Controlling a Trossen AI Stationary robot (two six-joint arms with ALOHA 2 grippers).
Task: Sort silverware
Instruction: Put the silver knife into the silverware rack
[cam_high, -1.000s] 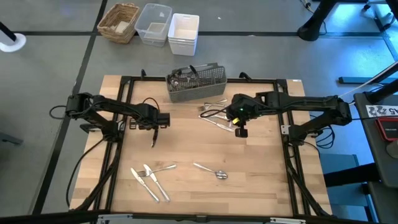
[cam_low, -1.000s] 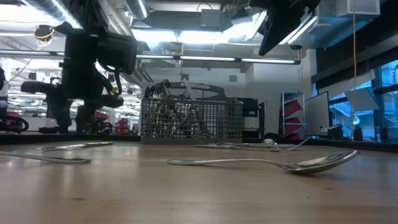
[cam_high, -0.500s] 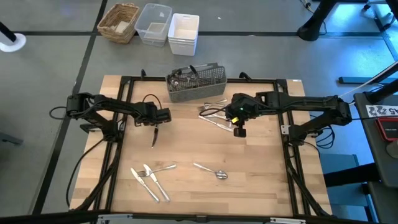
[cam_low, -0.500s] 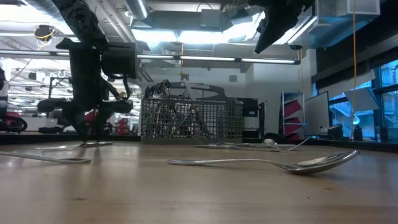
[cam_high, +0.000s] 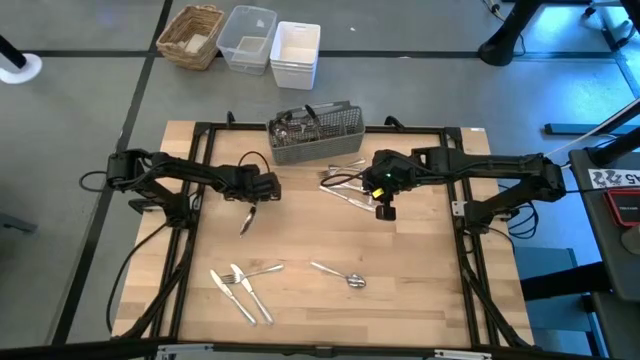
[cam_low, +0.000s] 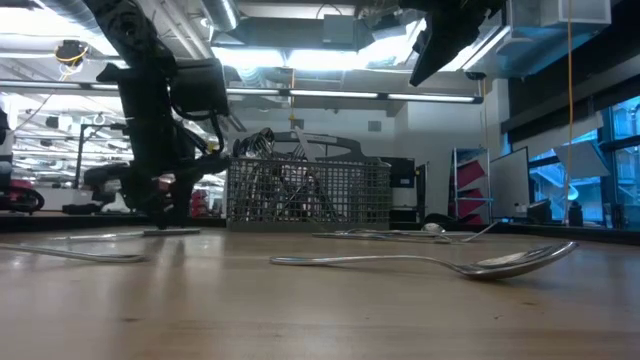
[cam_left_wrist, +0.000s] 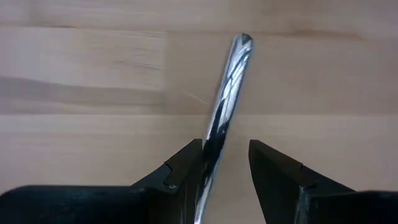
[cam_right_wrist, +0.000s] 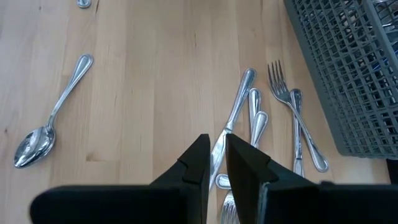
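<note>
Since a second ago the left gripper (cam_high: 252, 203) has slid toward the table's middle and the thin shiny piece of silverware (cam_high: 246, 221) beneath it now lies slanted rather than straight; the right arm has not shifted.

The pale wooden table (cam_high: 420, 250) carries the sorting work. The grey wire-mesh caddy (cam_high: 315, 131) at the far edge already holds several pieces, so some sorting looks done, though much is left. A loose cluster of silver forks and handles (cam_high: 340, 183) lies just in front of the caddy. Near the front edge sit a small group of knives and a fork (cam_high: 240, 288) and, apart from them, a single silver spoon (cam_high: 342, 275).

The left gripper's fingers (cam_left_wrist: 183, 171) stand apart, the bright handle (cam_left_wrist: 227, 102) lying against one finger with a gap to the other, so it looks not yet clamped. The right gripper (cam_right_wrist: 214, 163) hangs over the cluster with its fingers nearly together, holding nothing that I can see.
</note>
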